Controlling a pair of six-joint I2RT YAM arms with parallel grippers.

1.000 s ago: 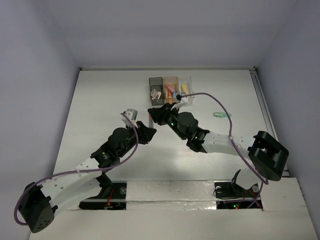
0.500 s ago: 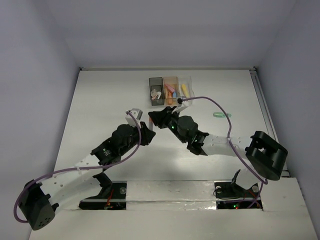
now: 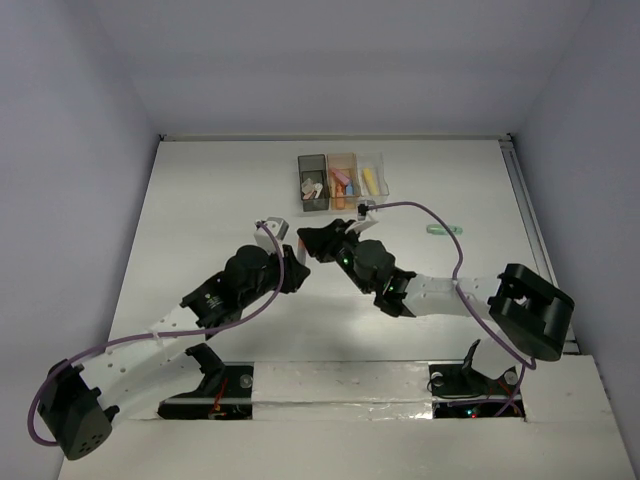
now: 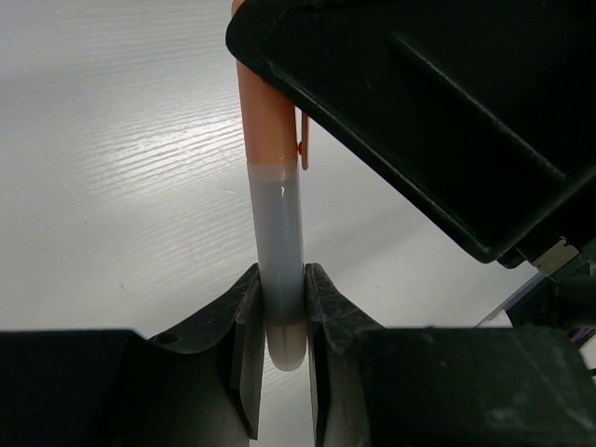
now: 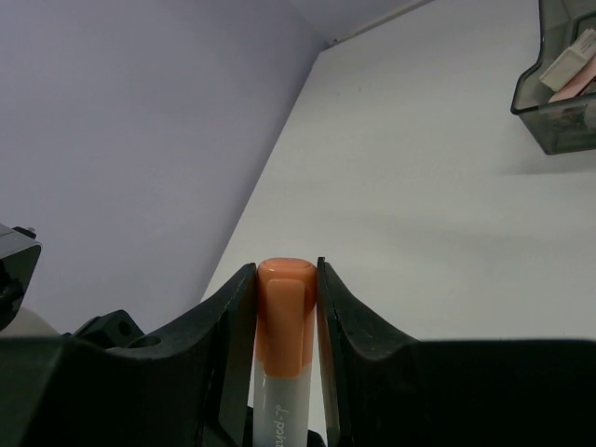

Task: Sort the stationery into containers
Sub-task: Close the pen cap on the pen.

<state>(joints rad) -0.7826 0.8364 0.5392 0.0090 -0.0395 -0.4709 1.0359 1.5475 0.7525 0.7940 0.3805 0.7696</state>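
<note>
marker: orange cap, pale grey barrel (image 4: 277, 223); held off the table, on the near side of the bins (image 3: 342, 155), a little left of them.
left gripper (image 4: 279, 335): jaws pinching the blunt end of the barrel.
right gripper (image 5: 286, 284): jaws pinching the orange cap, one finger on each side.
key relation: the marker's long axis runs straight from one pair of jaws to the other, but the grippers come in from the sides, across it, barrel end left, cap end right.
top view: the marker is partly visible between the two grippers, which nearly touch.
nearer arm: the right gripper sits closer to the bins than the left.
step: likely a handover or a cap pull; which one cannot be told.
next move: if one pair of jaws lets go, the other carries the whole marker; a pull along the axis while both hold could separate cap and barrel.
bins' load: pale blocks in the grey bin (image 5: 559, 126), markers in the other two.
left out: mint marker (image 3: 440, 229) on the table, right of the bins.
</note>
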